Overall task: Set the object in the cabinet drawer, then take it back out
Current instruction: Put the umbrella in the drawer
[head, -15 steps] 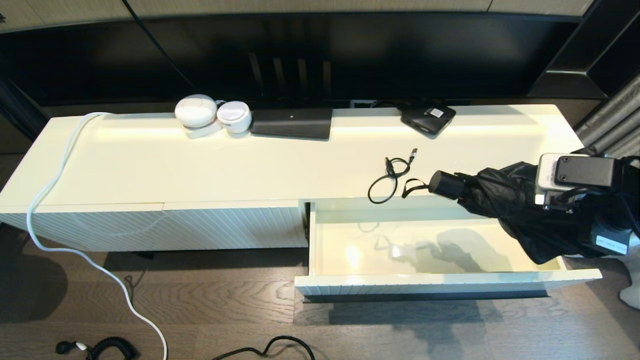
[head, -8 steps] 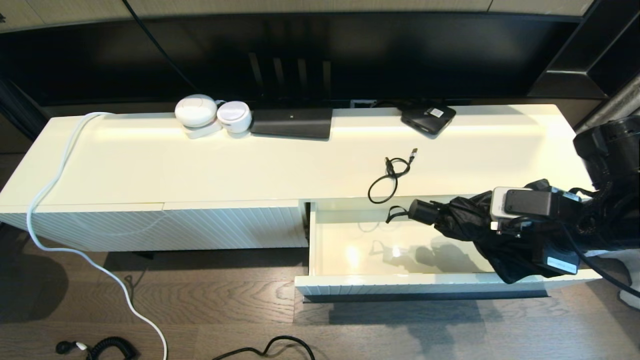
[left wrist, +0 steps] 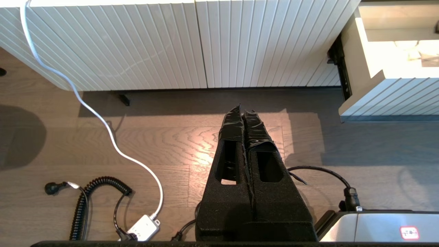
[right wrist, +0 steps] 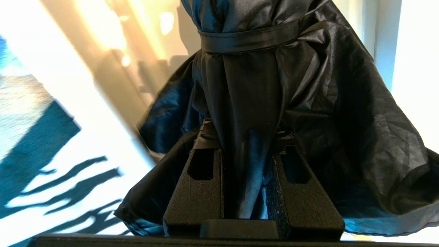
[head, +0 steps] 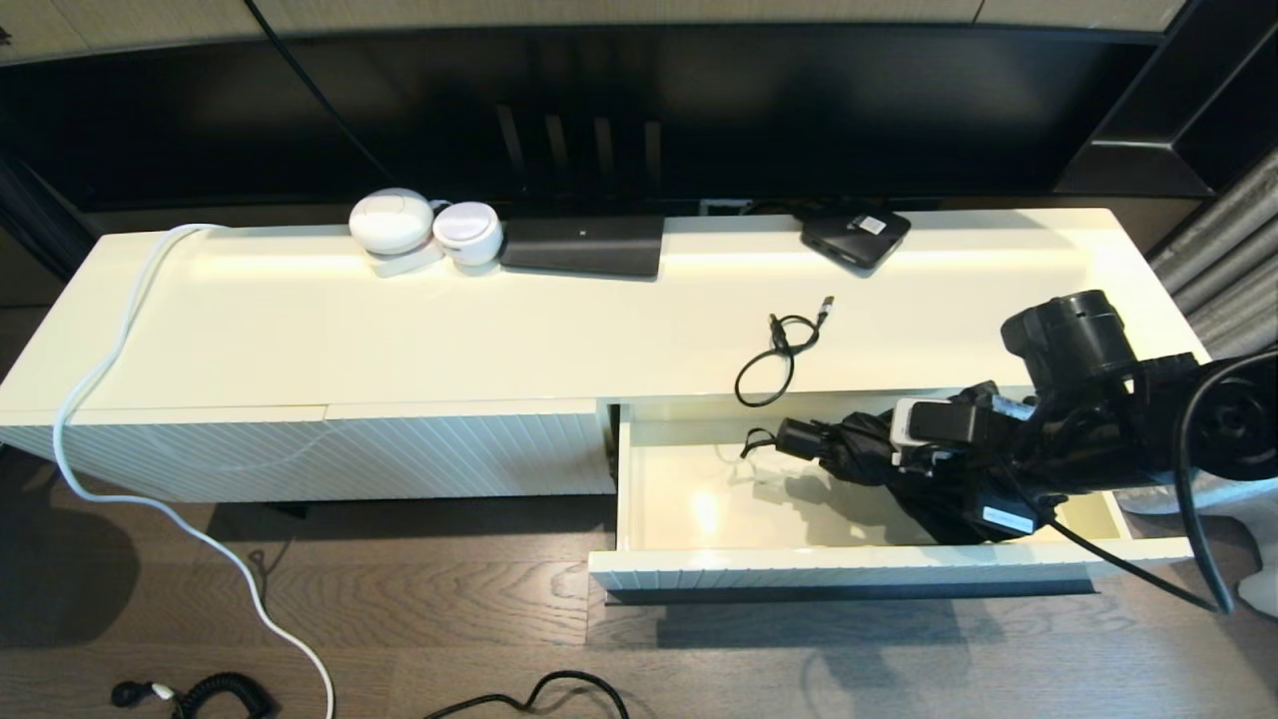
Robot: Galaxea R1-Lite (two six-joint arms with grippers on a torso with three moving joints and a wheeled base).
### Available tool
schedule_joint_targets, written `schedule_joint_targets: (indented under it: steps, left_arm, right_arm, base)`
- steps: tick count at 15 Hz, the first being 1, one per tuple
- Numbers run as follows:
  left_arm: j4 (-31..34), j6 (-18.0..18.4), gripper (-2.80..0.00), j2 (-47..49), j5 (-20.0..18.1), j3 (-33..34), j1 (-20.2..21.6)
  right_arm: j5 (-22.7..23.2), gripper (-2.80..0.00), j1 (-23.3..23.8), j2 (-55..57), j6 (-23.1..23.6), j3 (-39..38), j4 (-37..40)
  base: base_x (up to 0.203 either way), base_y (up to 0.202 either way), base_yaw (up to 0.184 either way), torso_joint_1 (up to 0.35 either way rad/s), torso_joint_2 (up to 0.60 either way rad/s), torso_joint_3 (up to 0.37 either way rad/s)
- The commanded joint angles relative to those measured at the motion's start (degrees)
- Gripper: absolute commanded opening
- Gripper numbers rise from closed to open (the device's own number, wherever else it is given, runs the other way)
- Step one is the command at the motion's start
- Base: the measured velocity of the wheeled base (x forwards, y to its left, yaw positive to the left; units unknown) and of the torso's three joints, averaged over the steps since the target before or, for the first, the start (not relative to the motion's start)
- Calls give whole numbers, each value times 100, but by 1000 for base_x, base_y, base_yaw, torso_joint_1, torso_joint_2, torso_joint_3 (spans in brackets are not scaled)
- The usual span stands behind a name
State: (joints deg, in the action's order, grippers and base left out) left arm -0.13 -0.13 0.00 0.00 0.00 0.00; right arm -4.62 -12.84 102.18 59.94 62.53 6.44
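Observation:
The cabinet drawer [head: 849, 574] stands pulled out at the cabinet's right, its glossy cream inside showing and a dark strip along the bottom edge of the ribbed front. A folded black umbrella [head: 854, 449] lies low inside the drawer, handle end pointing left. My right gripper [head: 909, 457] is shut on the umbrella's fabric body [right wrist: 253, 68]; in the right wrist view the gripper [right wrist: 245, 137] pinches the cloth between both fingers. My left gripper [left wrist: 242, 109] hangs shut and empty over the wooden floor, left of the drawer's corner [left wrist: 387, 99].
A black USB cable [head: 784, 350] lies on the cabinet top just behind the drawer. White round devices [head: 424, 230], a black router [head: 582, 245] and a black box [head: 855, 235] line the back edge. A white cord [head: 100, 379] hangs past the diagonally ribbed panel [head: 300, 449].
My right arm has come down and to the left, carrying the umbrella from above the cabinet's edge into the open drawer. The drawer has not moved.

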Motion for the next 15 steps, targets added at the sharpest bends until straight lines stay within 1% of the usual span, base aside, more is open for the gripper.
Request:
schedule_joint_targets:
  steps: [1,4,9,10,15]
  left_arm:
    - [-4,-4,-280,0,0,9,0]
    - [-4,-4,-280,0,0,0,0]
    - [-4,-4,-280,0,0,3,0]
    - [-4,-4,-280,0,0,4,0]
    - [-4,-4,-280,0,0,2,0]
  right_arm:
    - [-3,-280,0,423,179,22,-110]
    - [-4,-280,51,560,488,24,-123]
    - [-13,-280,53,706,528,84,-441]
    - [-13,0,53,681,528,107,-439]
    - [-37,0,95,434,469,223,-382]
  base:
    - [0,0,0,0,0,0]
    - [0,0,0,0,0,0]
    - [0,0,0,0,0,0]
    - [0,0,0,0,0,0]
    - [0,0,0,0,0,0]
